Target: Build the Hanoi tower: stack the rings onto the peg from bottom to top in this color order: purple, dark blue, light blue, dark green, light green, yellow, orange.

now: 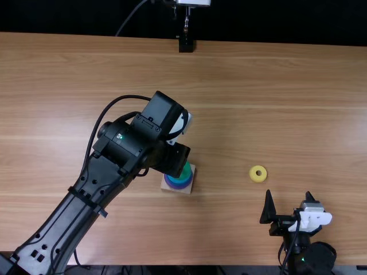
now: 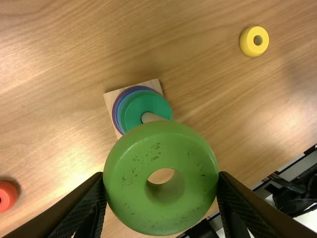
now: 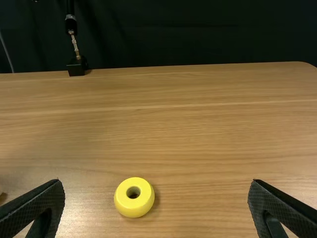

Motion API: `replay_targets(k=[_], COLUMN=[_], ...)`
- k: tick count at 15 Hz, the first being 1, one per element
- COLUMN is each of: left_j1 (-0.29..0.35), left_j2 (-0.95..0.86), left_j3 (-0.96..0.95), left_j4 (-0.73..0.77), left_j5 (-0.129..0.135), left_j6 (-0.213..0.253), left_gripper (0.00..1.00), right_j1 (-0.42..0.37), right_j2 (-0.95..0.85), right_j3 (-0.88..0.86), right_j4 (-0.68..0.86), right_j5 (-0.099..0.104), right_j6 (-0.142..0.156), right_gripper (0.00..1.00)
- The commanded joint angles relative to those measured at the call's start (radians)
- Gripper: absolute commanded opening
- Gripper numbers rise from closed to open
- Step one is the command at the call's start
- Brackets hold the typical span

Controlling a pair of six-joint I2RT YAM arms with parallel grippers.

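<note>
So the left gripper (image 2: pixel 161 176) in the left wrist view has its fingers parted just as far as the light green ring (image 2: pixel 131 198) is wide, gripping it by opposite sides. Below it is the wooden base (image 2: pixel 111 98) with the peg (image 2: pixel 150 117) poking up through the dark green ring (image 2: pixel 148 101). Under that I can make out blue and, at the bottom, the purple ring (image 2: pixel 115 112). Can't cleanly split the two blues, but I'd guess both are on, so four down. The yellow ring (image 2: pixel 260 45) lies on the table (image 2: pixel 49 49) well apart from the base, and an orange-red ring (image 2: pixel 6 197) sits at the view's edge, presumably the last one.

Top view: the left arm (image 1: pixel 123 146) leans over the stack and covers part of it. Yellow is off toward the right arm (image 1: pixel 309 252), whose gripper (image 1: pixel 289 201) is spread wide with nothing in it.

Right wrist view: same wide, empty fingers, yellow lying flat on the wood beyond them.

Light green looks like the step in hand; it needs lining up over the peg and lowering. Then it's yellow, orange, done.
</note>
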Motion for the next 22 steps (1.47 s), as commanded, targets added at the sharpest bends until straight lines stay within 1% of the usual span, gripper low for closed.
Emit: replay_targets(k=[1, 9, 12, 14, 22], left_j1=[-0.013, -0.025, -0.025, -0.025, -0.027], left_j2=[-0.009, 0.051, 0.068, 0.074, 0.077], left_j3=[0.013, 0.016, 0.015, 0.015, -0.013], left_j4=[0.003, 0.009, 0.081, 0.101, 0.095], left_j5=[0.003, 0.003, 0.003, 0.003, 0.003], left_j6=[-0.012, -0.011, -0.012, -0.012, -0.012], left_gripper=[0.0, 0.0, 0.0, 0.0, 0.0], right_j1=[-0.012, -0.012, -0.012, -0.012, -0.012], right_j2=[-0.013, -0.013, -0.013, -0.013, -0.013], right_j3=[-0.062, -0.06, -0.062, -0.062, -0.06], right_j4=[-0.066, -0.066, -0.066, -0.066, -0.066], right_j5=[0.0, 0.0, 0.0, 0.0, 0.0], right_j6=[-0.003, -0.003, -0.003, -0.003, -0.003], right_gripper=[1.0, 1.0, 1.0, 1.0, 1.0])
